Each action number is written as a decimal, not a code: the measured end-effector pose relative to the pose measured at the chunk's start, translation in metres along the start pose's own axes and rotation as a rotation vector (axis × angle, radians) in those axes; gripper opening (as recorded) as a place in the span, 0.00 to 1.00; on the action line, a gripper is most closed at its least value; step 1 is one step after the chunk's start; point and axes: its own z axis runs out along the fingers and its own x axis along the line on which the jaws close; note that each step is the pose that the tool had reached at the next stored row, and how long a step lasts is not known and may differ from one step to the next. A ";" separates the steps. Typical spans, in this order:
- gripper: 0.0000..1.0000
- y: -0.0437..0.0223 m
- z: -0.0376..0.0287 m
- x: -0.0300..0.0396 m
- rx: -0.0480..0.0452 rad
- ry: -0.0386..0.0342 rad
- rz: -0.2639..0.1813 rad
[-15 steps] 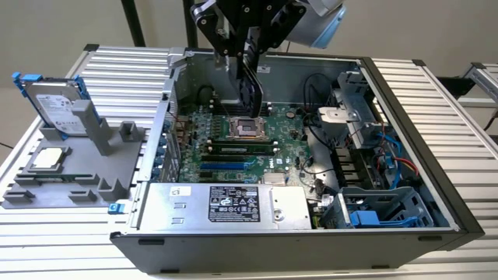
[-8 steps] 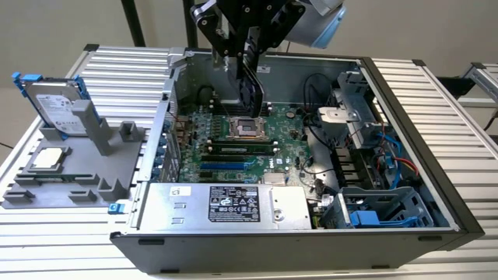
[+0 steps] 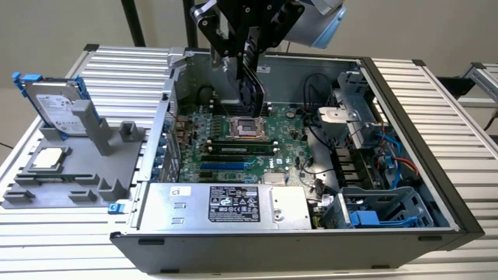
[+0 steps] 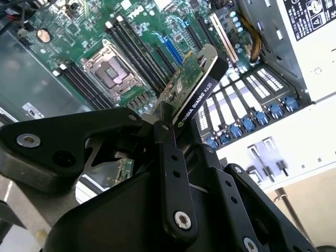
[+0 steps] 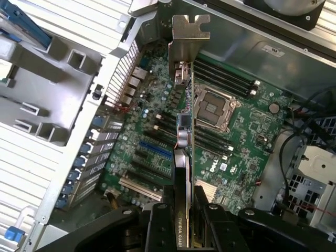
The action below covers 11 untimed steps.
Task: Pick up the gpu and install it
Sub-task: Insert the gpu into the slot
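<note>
Gripper (image 3: 244, 53) closed on the gpu (image 3: 252, 87), bracket end pointing away from gripper. Motherboard (image 3: 290, 125) of the open computer case (image 3: 439, 181) lies below the gripper.

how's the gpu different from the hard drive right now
The gpu hangs clamped in the gripper over the motherboard inside the case; the hard drive stands in a gray rack outside it. The gpu is a green board with a black cooler; the hard drive is silver with blue rails. Both are on edge, not flat.
</note>
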 end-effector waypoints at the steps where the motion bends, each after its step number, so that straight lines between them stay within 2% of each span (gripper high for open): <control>1: 0.00 0.0000 0.0000 0.0000 -0.0001 0.0003 -0.004; 11: 0.00 0.0000 0.0000 0.0000 -0.0006 0.0033 -0.037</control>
